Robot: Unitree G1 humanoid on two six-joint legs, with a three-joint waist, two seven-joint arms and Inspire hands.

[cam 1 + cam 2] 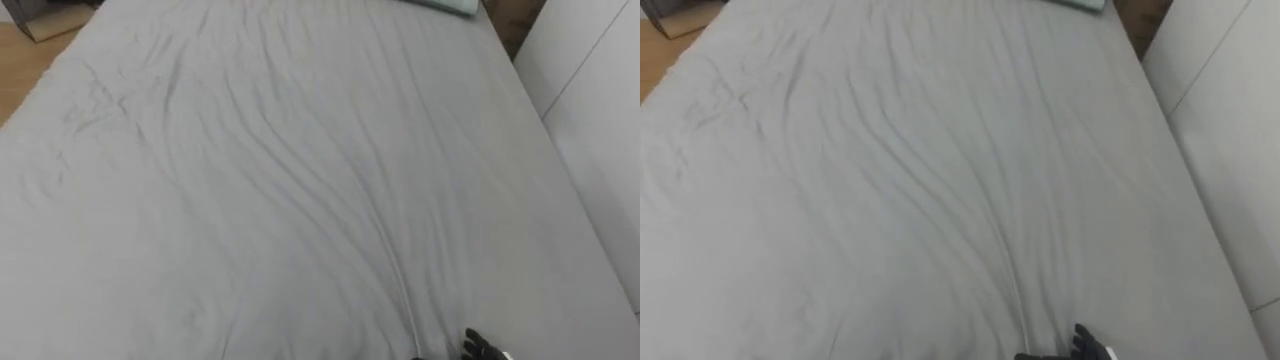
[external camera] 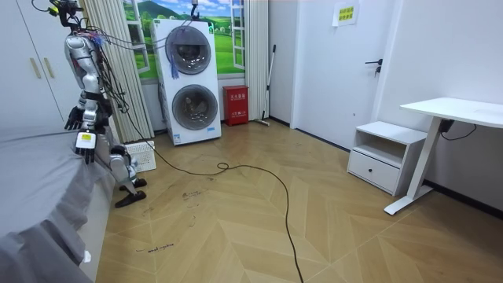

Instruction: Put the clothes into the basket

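Observation:
A wide grey bed sheet (image 1: pixel 280 180), creased and bare, lies under me. My right hand (image 1: pixel 482 346) comes in at the bottom edge, dark fingers spread and open just above the sheet, holding nothing. In the room view I stand at the bed's (image 2: pixel 39 181) side by the room view's left, facing it. There the right hand (image 2: pixel 75 119) is held over the bed edge and the left hand (image 2: pixel 85 146) hangs lower beside my hip. A white slotted basket (image 2: pixel 141 155) stands on the floor just behind my legs.
A pale green pillow (image 1: pixel 440 5) lies at the bed's far end. White wardrobe doors (image 1: pixel 590 80) run along the bed's right. Wooden floor (image 1: pixel 20 60) shows at the far left. Two stacked washing machines (image 2: pixel 189 79), a white nightstand (image 2: pixel 385 153) and a desk (image 2: pixel 456 110) stand across the room.

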